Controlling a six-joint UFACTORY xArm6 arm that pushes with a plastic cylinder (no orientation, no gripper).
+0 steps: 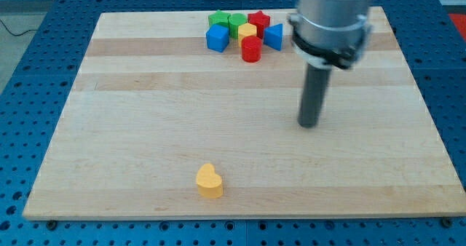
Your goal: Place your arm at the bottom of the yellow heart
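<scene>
The yellow heart (209,180) lies alone on the wooden board (145,129), near the view's bottom, left of centre. My tip (309,124) rests on the board well to the heart's upper right, far apart from it. The dark rod rises from the tip into the grey arm body at the view's top right.
A cluster of blocks sits at the view's top centre: a green block (218,19), a second green block (237,21), a red star (258,20), a blue block (217,38), a yellow block (247,32), a red cylinder (251,49) and a blue block (274,36).
</scene>
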